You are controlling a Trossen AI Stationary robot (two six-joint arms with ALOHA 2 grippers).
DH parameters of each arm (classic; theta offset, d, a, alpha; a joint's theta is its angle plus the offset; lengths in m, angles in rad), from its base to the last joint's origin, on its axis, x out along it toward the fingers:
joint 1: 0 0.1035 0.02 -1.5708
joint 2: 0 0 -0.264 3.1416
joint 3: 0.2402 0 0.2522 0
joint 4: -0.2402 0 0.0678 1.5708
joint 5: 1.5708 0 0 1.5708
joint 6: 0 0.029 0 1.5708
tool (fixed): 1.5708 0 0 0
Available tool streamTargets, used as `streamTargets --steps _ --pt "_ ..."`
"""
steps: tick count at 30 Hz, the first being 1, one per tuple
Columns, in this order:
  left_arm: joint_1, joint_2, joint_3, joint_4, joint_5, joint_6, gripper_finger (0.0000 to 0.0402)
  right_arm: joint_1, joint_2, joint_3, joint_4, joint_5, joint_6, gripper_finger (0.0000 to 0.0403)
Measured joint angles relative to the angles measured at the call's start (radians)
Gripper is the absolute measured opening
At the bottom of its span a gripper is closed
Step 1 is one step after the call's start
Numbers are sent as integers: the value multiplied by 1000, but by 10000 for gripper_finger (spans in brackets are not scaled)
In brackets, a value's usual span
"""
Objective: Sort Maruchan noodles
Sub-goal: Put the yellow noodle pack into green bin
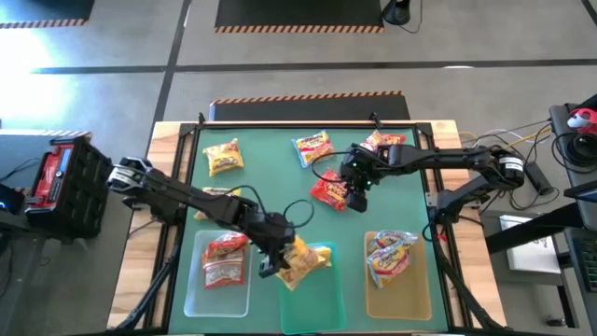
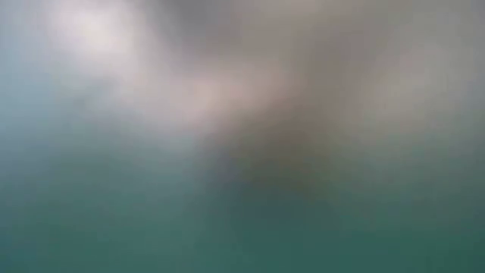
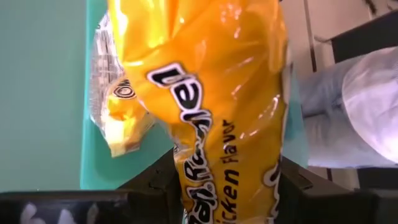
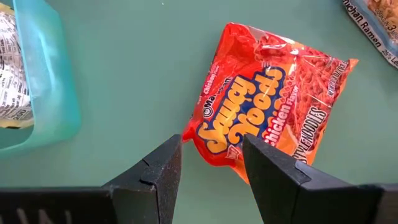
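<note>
My left gripper (image 1: 273, 264) (image 3: 230, 193) is shut on a yellow noodle packet (image 1: 303, 259) over the teal tray (image 1: 317, 303). Another packet (image 3: 106, 81) lies in that tray with its printed back up. My right gripper (image 1: 357, 198) (image 4: 211, 165) is open above the mat. Its fingers stand on either side of one corner of a red packet (image 4: 267, 106) (image 1: 330, 191) that lies flat. I cannot tell whether they touch it. Red packets lie in the clear tray (image 1: 191, 299) and yellow-orange ones in the amber tray (image 1: 424, 299). My left gripper pinches the yellow packet between its two fingers (image 3: 158, 183) at one end of the packet (image 3: 211, 168). The rest of the packet reaches out beyond the fingers, over the teal tray's far corner. Whether it rests on the tray does not show.
Loose packets lie on the green mat: a yellow one (image 1: 224, 157), a yellow-orange one (image 1: 312, 147), one by the right arm (image 1: 382, 142) and one partly under the left arm (image 1: 219, 194). The three trays line the near edge. The low view shows only blur.
</note>
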Motion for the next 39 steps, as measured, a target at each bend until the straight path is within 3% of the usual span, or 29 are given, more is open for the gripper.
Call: streamTargets --steps 9,15,19,28,39 --pt "-15 124 88 -99 28 90 133 0 0 -10 0 0 0 160" --pt "-14 225 200 -225 -98 201 133 0 0 -25 0 0 -5 160" --pt "-13 273 265 -274 -126 239 133 0 0 -52 0 0 -6 160" --pt "-6 293 338 -405 -129 123 168 0 0 -153 0 0 -6 160" --pt "5 292 411 -520 -229 66 216 0 -1 -182 1 23 -45 160"
